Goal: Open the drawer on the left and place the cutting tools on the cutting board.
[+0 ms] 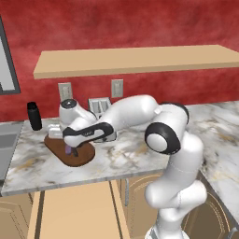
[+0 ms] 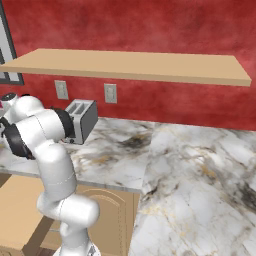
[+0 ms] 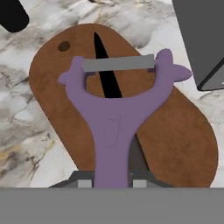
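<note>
I'm on the placing step: jaws nearly closed on the peeler (image 3: 116,113), hanging just above the cutting board (image 3: 183,131). Knife (image 3: 105,70) already lies on the board. Drawer (image 1: 77,210) stands open below the surface. Next: lower, release onto board beside knife.

Marble countertop (image 1: 140,154) running along a red wall (image 1: 140,23). A silver toaster (image 2: 82,120) stands at the wall beneath two wall outlets (image 2: 110,93). A black bottle (image 1: 34,116) stands upright near the counter's left end. A tan wooden shelf (image 1: 140,59) spans the wall above. Arched-panel cabinet doors (image 2: 107,220) sit below the counter.
</note>
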